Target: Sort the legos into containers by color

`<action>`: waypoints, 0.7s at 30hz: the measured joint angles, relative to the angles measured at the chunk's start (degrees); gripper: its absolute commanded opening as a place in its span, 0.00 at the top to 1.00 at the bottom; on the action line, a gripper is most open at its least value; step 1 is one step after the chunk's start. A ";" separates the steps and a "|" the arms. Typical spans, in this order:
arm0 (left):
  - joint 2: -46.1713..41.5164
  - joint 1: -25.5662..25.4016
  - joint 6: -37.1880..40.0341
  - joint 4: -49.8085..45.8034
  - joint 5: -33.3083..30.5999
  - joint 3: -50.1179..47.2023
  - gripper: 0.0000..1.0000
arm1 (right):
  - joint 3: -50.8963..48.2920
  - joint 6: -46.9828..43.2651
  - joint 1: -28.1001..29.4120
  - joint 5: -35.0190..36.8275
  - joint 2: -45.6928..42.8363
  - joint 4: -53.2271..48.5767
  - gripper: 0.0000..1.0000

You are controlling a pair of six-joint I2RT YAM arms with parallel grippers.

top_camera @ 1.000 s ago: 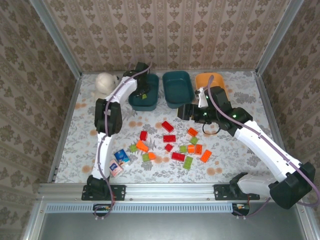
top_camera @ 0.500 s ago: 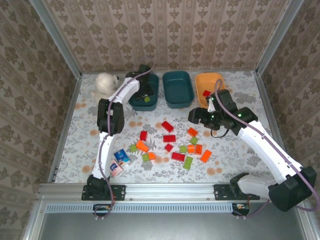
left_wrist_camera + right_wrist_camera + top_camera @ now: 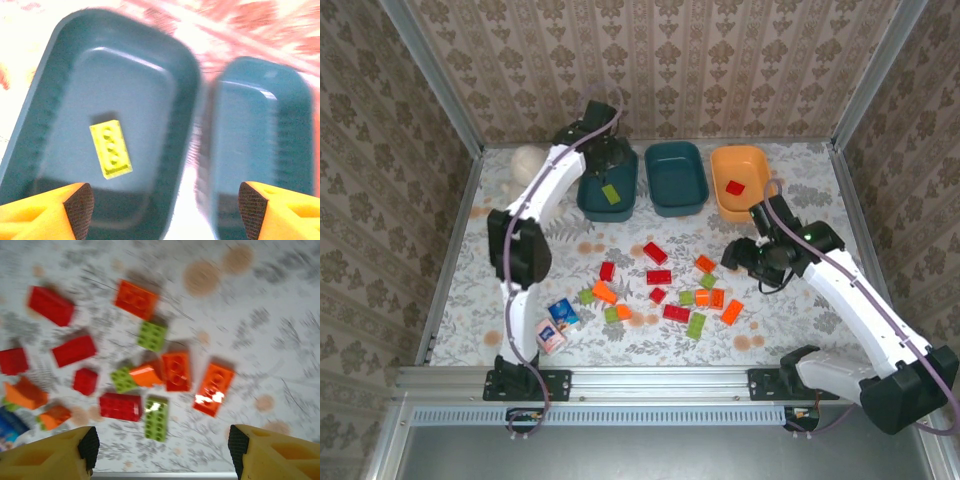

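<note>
1. Since 1 second ago, the left gripper (image 3: pixel 607 158) has risen out of the left teal tub (image 3: pixel 590 200) and spread its jaws, leaving 1 light green brick (image 3: pixel 611 193) on the tub floor. The right gripper (image 3: pixel 732 256) has swung from beside the tubs back toward the loose legos (image 3: pixel 665 290).
2. Top view: the 3 tubs stand in a row at the far edge, with the middle teal tub (image 3: pixel 677 178) bare inside. The orange tub (image 3: pixel 755 205) holds 1 red brick (image 3: pixel 734 187). Red, orange and light green bricks lie scattered mid-table, just left of the right gripper.
3. Left wrist: the fingertips (image 3: pixel 77 205) stand wide apart with nothing between them. The green brick (image 3: pixel 111 151) lies flat and slightly askew in the left teal tub (image 3: pixel 45 115), just beyond the left fingertip. The second teal tub (image 3: pixel 260 150) sits beside it.
4. Right wrist: the fingertips (image 3: pixel 237 445) are spread and empty. The blurred bricks lie on the floral table (image 3: pixel 280 340) beyond them, a green one (image 3: pixel 156 418) nearest.
</note>
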 measured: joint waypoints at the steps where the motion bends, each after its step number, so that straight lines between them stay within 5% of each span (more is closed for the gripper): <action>1: -4.13 -1.27 0.76 1.64 0.55 -3.13 0.20 | -2.16 1.01 0.00 0.11 -0.59 -0.52 0.29; 8: -29.79 -9.22 6.01 14.75 9.62 -32.89 0.18 | -15.69 8.44 0.00 -0.61 -1.11 1.88 0.30; 13: -38.58 -10.99 6.84 16.79 13.84 -50.16 0.18 | -19.02 12.26 0.00 -1.36 2.56 8.31 0.31; 21: -47.71 -12.48 6.80 15.87 14.84 -56.68 0.19 | -19.82 14.49 -1.29 -1.73 9.60 16.57 0.33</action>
